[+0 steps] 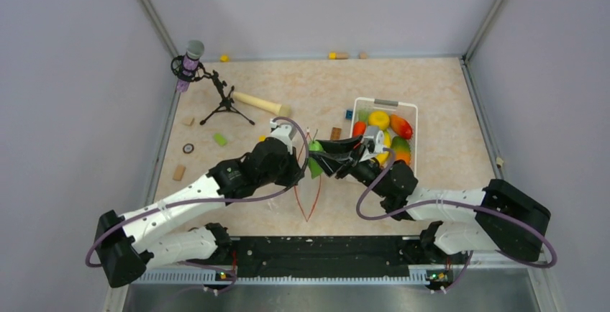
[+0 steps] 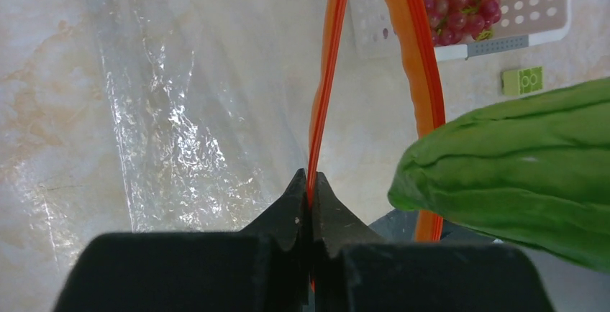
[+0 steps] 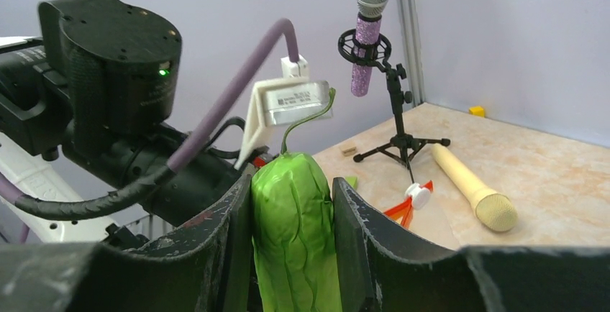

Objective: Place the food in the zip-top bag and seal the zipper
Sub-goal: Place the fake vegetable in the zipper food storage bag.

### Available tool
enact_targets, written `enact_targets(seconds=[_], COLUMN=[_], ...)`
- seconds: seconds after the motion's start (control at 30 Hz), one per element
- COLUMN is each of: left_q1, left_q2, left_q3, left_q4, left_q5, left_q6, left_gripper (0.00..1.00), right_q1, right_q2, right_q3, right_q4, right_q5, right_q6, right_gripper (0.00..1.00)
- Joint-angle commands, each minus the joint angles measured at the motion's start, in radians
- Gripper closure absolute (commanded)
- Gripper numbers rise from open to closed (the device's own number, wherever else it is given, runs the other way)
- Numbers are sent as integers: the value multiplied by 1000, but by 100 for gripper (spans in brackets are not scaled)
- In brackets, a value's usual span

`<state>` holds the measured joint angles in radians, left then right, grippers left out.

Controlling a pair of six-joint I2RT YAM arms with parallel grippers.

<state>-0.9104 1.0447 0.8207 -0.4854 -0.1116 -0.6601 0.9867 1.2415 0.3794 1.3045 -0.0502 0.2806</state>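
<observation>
My left gripper [image 2: 311, 177] is shut on one orange-red zipper [image 2: 327, 75] strip of the clear zip-top bag [image 2: 180, 111], holding the mouth open. The other strip [image 2: 421, 75] hangs apart to the right. My right gripper [image 3: 291, 182] is shut on a green leafy toy vegetable [image 3: 295, 240], which sits beside the open mouth [image 2: 518, 175]. In the top view both grippers meet mid-table, the left [image 1: 302, 158] and the right [image 1: 335, 162], with the vegetable [image 1: 315, 168] between them and the zipper [image 1: 317, 195] looping toward me. More food [image 1: 380, 120] lies in the basket.
A white perforated basket [image 1: 411, 111] stands right of the grippers, holding a lemon, grapes [image 2: 460, 10] and other pieces. A wooden stick [image 1: 260, 103] and a microphone on a tripod [image 1: 190, 60] stand at the back left. Small flat blocks [image 1: 220, 139] lie scattered on the left.
</observation>
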Motion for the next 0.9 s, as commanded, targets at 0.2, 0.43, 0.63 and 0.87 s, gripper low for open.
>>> enact_targets(seconds=[0.2,0.43,0.63,0.87], left_q1=[-1,-1,-1,-1], left_q2=[-61,-90,-179,-308], left_q3=[-21,-28,-57,-121], left_q4=[85,89,114,174], left_q5=[31,38,38,21], left_q6=[-15,-12,-3,8], left_gripper=[100,100,100,100], right_q1=[15,18,31,37], right_q2=[60,47,-10,-40], right_q3=[-4,12,106,234], right_q4=[55,-80,-434,-746], right_q5=[48,47,101,188], right_q6=[-21,-43,-65,32], right_gripper=[100,100,100,100])
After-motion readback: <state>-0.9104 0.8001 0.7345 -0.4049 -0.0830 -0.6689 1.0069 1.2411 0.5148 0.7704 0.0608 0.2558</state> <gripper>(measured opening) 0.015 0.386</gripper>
